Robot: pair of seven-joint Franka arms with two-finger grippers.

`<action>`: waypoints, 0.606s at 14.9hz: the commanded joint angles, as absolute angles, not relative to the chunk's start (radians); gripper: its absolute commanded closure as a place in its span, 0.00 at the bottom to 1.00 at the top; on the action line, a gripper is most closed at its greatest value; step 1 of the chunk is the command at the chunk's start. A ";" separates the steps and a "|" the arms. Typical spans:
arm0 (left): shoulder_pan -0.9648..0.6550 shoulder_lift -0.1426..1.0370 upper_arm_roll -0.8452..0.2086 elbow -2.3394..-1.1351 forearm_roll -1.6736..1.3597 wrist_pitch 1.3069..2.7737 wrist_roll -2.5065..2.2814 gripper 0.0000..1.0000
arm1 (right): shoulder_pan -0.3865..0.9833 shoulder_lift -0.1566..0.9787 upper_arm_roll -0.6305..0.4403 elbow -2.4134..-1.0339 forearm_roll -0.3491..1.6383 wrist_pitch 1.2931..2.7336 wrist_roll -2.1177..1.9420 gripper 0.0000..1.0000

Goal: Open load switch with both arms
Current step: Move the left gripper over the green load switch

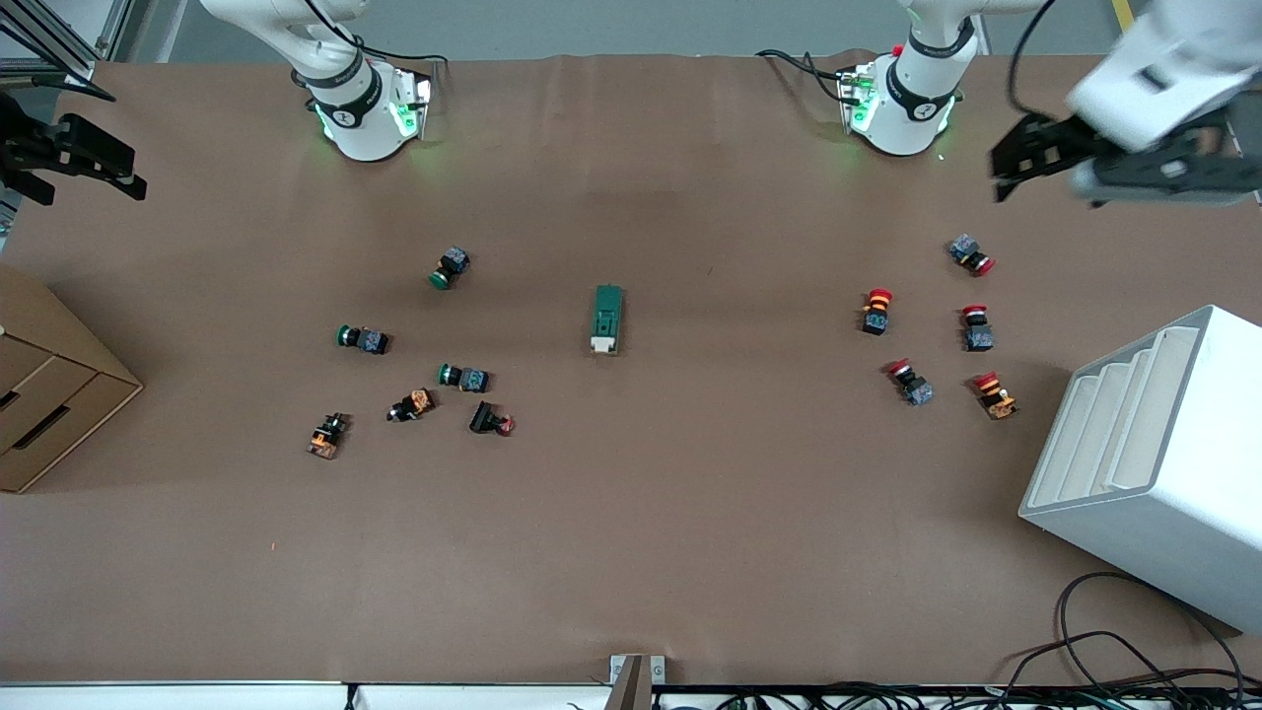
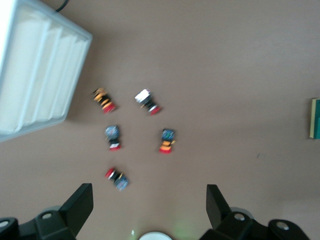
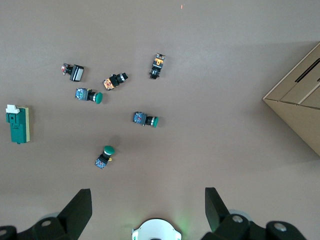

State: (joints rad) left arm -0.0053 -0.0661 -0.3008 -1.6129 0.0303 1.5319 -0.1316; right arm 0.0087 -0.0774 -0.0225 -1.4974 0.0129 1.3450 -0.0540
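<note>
The load switch (image 1: 607, 319) is a dark-green block with a white lever end, lying flat at the middle of the table. It also shows in the right wrist view as the load switch (image 3: 18, 125) and partly at the edge of the left wrist view (image 2: 315, 118). My left gripper (image 1: 1016, 166) hangs open, high over the left arm's end of the table, with nothing between its fingers (image 2: 80, 205). My right gripper (image 1: 108, 166) hangs open over the table edge at the right arm's end, its fingers (image 3: 80, 207) wide apart and empty. Both are well away from the switch.
Several green-capped and orange push buttons (image 1: 463, 377) lie scattered toward the right arm's end. Several red-capped buttons (image 1: 876, 311) lie toward the left arm's end. A white tiered rack (image 1: 1163, 444) stands there too. A cardboard box (image 1: 49, 394) sits at the right arm's end. Cables (image 1: 1104, 641) trail along the front edge.
</note>
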 commanded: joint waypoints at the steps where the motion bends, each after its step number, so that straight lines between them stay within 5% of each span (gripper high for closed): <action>1: -0.037 0.075 -0.426 -1.578 0.064 1.641 -0.309 0.00 | 0.003 -0.091 -0.018 -1.490 -0.003 1.344 -0.063 0.00; 3: -0.110 0.162 -0.500 -1.582 0.134 1.765 -0.488 0.00 | 0.003 -0.065 -0.020 -1.491 -0.006 1.350 -0.064 0.00; 9: -0.449 0.432 -0.509 -1.580 0.464 2.011 -1.015 0.00 | -0.006 0.141 -0.021 -1.488 -0.020 1.453 -0.064 0.00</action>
